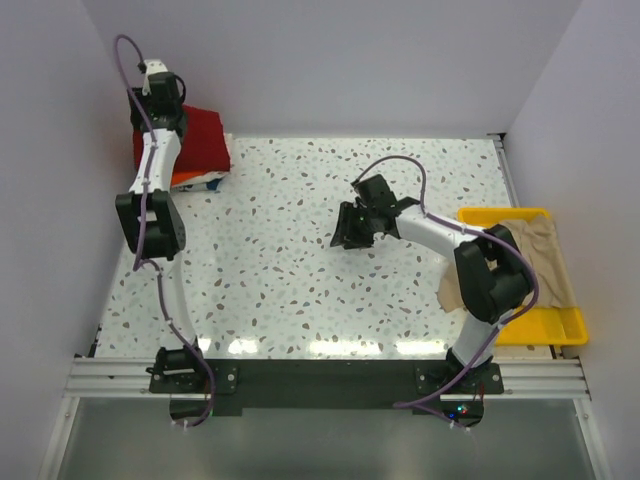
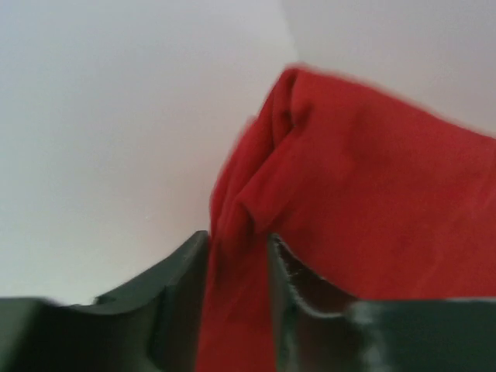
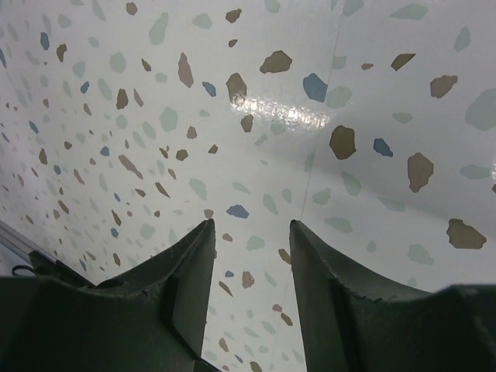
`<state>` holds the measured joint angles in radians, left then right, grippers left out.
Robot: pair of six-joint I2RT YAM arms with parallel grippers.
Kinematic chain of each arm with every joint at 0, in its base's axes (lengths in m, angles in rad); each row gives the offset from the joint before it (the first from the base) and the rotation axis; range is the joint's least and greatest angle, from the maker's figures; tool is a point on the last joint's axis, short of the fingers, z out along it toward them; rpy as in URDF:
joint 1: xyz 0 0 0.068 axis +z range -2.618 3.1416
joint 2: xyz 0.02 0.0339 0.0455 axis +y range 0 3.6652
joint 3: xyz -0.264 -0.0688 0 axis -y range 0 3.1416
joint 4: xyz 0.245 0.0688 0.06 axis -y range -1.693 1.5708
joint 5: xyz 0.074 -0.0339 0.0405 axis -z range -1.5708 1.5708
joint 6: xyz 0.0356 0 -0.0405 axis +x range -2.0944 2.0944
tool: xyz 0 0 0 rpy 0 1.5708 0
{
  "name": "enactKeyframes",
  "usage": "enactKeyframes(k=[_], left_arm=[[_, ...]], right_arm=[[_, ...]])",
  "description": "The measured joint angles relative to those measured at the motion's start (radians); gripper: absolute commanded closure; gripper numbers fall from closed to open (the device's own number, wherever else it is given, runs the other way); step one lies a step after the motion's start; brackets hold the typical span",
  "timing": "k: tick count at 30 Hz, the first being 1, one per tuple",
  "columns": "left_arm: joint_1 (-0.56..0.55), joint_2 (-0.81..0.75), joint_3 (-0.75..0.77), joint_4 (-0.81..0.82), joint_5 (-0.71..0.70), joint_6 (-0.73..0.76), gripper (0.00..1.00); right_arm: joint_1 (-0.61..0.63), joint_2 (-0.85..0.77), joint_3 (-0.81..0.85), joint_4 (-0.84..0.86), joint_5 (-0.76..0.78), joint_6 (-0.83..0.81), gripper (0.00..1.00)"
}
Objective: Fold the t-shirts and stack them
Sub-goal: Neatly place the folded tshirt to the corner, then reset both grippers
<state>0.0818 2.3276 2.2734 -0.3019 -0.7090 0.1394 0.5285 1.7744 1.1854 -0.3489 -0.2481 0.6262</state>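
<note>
A dark red t-shirt point(image 1: 200, 140) lies folded at the table's far left corner on top of an orange t-shirt point(image 1: 188, 179) and a whitish one point(image 1: 204, 185). My left gripper point(image 1: 160, 92) is at that stack, opening around a bunched fold of the dark red t-shirt point(image 2: 364, 194). A beige-tan t-shirt point(image 1: 535, 258) lies crumpled in the yellow tray point(image 1: 550, 327) at the right. My right gripper point(image 1: 350, 228) is open and empty over the middle of the table; in the right wrist view point(image 3: 249, 229) only speckled table shows between its fingers.
White walls stand close behind and to the left of the stack. The tray sits at the table's right edge beside the right arm. The speckled table point(image 1: 290, 260) spans between the arms.
</note>
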Motion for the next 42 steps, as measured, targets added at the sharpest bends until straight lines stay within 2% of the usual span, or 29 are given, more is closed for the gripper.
enactKeyframes(k=[3, 6, 10, 15, 24, 27, 35, 38, 42], left_arm=[[0.051, 0.050, -0.009, -0.006, 0.039, -0.063, 0.18], [0.080, 0.077, -0.019, -0.027, 0.076, -0.124, 0.13], [0.077, 0.074, -0.030, -0.033, 0.132, -0.185, 0.08], [0.061, 0.001, -0.092, -0.034, 0.228, -0.267, 0.07], [0.033, -0.304, -0.422, 0.007, 0.413, -0.483, 0.06], [-0.055, -0.424, -0.582, 0.027, 0.400, -0.535, 0.05], [-0.449, -0.774, -1.096, 0.088, 0.385, -0.682, 0.05], [-0.559, -0.885, -1.211, 0.093, 0.365, -0.717, 0.04], [-0.661, -0.991, -1.290, 0.093, 0.368, -0.735, 0.02]], right_arm=[[0.004, 0.005, 0.008, -0.005, 0.003, -0.003, 0.52], [0.008, 0.005, 0.011, -0.006, 0.004, -0.005, 0.51], [0.008, 0.005, 0.011, -0.005, 0.005, -0.006, 0.51], [0.008, 0.004, 0.011, -0.005, 0.023, -0.014, 0.51], [0.008, -0.098, -0.004, -0.003, 0.050, -0.034, 0.51], [0.008, -0.152, -0.008, -0.007, 0.077, -0.050, 0.51], [0.008, -0.291, -0.018, -0.055, 0.155, -0.087, 0.50], [0.008, -0.362, -0.039, -0.058, 0.185, -0.096, 0.50], [0.008, -0.438, -0.061, -0.063, 0.232, -0.101, 0.50]])
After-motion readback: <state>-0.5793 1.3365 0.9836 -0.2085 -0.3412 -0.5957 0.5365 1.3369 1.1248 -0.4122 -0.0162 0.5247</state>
